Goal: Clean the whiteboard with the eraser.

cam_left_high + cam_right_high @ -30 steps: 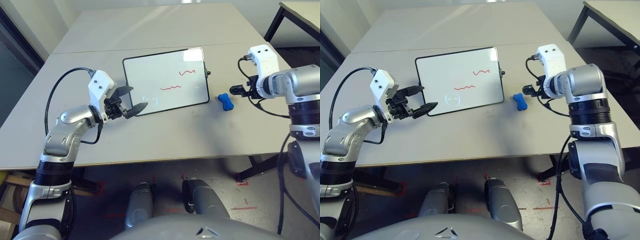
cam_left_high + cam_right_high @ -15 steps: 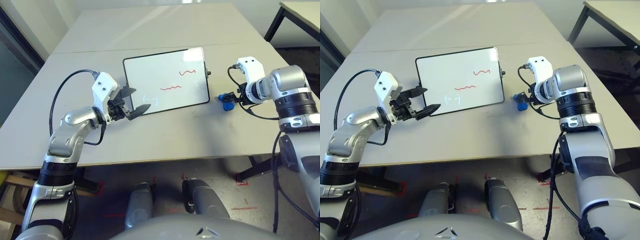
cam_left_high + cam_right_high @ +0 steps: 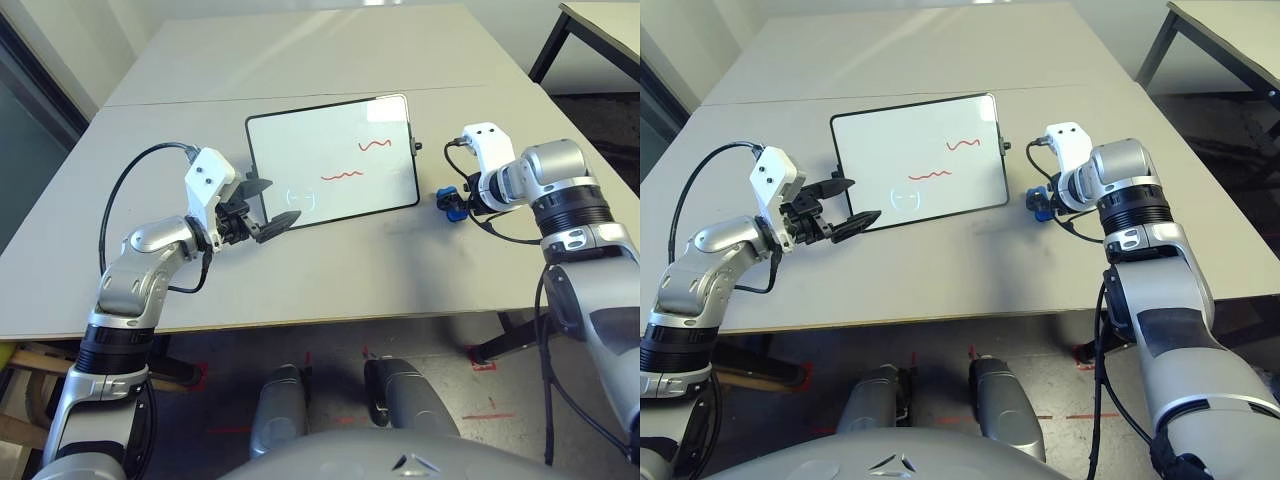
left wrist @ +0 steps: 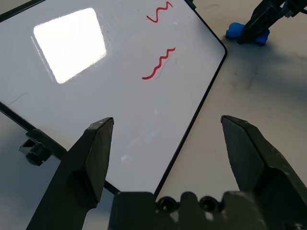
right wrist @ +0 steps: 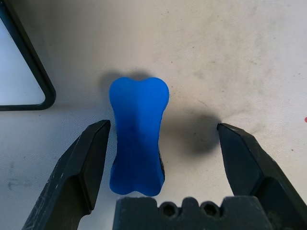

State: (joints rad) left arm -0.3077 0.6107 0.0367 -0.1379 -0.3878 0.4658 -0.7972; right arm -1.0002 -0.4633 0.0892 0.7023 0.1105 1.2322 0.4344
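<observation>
Currently, at the left side of the desk (image 3: 330, 275), my left claw (image 4: 167, 120) is opened wide, with nothing between its two black fingers. It is at the near left corner of the whiteboard (image 3: 335, 165), and one finger reaches over the black frame in the eye views. The whiteboard lies flat on the desk, a little turned, and it carries two red wavy lines (image 3: 342, 176), one nearer and one farther. To the right of the board, near its edge but apart from it, the blue eraser (image 5: 138, 139) lies on the desk. My right claw (image 5: 163, 125) is there above it, also wide open. In the right wrist view, the eraser is between the two fingers, closer to one finger than to the other, and the claw is not closed on it.
</observation>
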